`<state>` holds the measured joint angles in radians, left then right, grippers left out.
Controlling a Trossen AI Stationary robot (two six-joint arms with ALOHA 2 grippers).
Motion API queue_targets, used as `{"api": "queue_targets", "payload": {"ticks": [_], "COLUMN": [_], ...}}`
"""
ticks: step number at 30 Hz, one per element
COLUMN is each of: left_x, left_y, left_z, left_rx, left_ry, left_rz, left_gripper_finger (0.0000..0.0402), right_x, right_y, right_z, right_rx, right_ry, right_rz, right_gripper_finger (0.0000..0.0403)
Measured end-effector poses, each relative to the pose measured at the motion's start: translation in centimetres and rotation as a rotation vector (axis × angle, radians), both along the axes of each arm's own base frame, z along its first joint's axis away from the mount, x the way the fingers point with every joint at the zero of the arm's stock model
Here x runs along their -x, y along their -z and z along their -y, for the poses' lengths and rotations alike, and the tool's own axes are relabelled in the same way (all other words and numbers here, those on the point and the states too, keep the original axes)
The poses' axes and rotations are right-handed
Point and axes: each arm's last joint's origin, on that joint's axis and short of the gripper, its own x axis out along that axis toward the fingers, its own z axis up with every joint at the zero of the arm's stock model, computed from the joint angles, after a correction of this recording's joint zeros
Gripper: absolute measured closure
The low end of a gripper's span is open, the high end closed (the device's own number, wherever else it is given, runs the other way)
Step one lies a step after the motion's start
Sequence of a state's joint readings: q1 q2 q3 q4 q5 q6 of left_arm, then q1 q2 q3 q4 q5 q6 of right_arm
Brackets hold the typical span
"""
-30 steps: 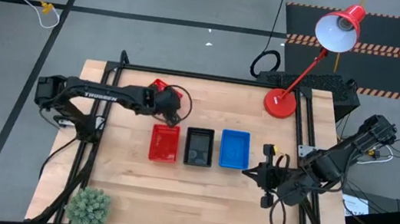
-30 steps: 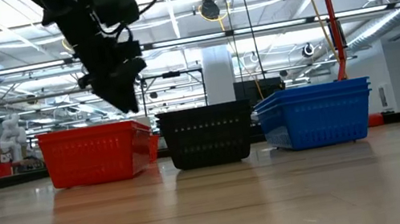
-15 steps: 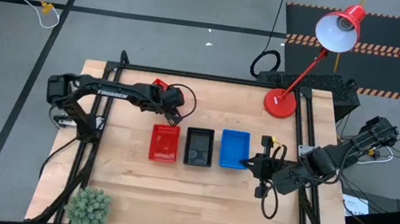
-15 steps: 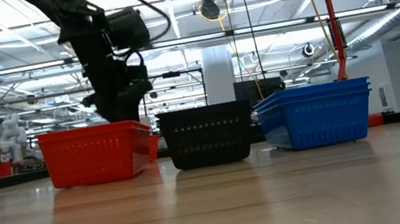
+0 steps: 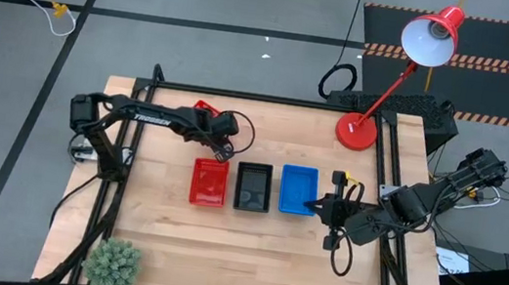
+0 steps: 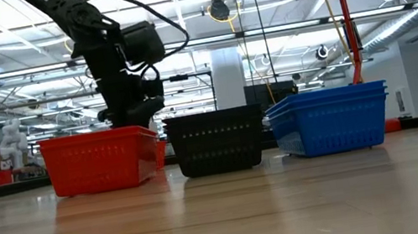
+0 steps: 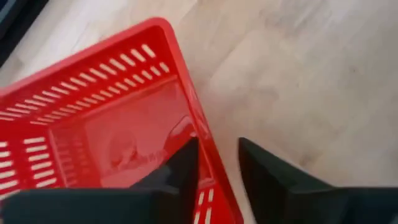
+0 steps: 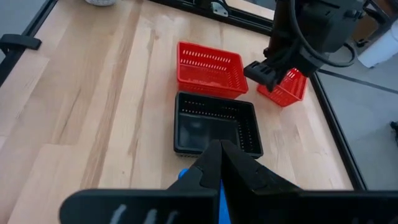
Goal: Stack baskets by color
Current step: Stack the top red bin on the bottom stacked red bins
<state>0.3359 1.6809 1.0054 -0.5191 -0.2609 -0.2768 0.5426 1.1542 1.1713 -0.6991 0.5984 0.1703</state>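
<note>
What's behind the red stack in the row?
A loose red basket sits behind the red stack, the left gripper straddling its wall with one finger inside, one outside. In the low view the stack hides most of it.

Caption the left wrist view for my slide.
Left gripper fingers straddling the wall of a lone red mesh basket on the wooden table.

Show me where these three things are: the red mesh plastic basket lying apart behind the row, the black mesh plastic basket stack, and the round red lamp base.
Red mesh plastic basket lying apart point(image 7: 118, 134): left wrist view, inner floor.
Black mesh plastic basket stack point(image 5: 253, 187): high view, inside bottom.
Round red lamp base point(image 5: 356, 131): high view, top of the disc.
</note>
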Motion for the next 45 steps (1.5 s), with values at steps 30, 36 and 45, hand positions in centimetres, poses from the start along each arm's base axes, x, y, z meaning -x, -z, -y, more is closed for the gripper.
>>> {"api": "queue_targets", "payload": {"ticks": [30, 36, 45], "left_x": [3.9, 4.6, 5.5], "left_y": [-8.5, -8.9, -12.3], "left_z": [13.4, 15.7, 19.0], "left_rx": [-0.238, -0.285, -0.341], "left_ry": [0.482, 0.564, 0.62], "left_rz": [0.065, 0.035, 0.07], "left_gripper_finger": [0.0394, 0.0392, 0.0394], "right_x": [-0.3, -0.5, -0.6], "right_y": [-0.4, -0.7, -0.9], "right_z": [-0.2, -0.3, -0.4], "right_rx": [-0.017, -0.026, -0.041], "right_ry": [-0.011, -0.015, -0.013], "right_rz": [0.053, 0.08, 0.103], "right_gripper_finger": [0.0403, 0.0403, 0.0403]}}
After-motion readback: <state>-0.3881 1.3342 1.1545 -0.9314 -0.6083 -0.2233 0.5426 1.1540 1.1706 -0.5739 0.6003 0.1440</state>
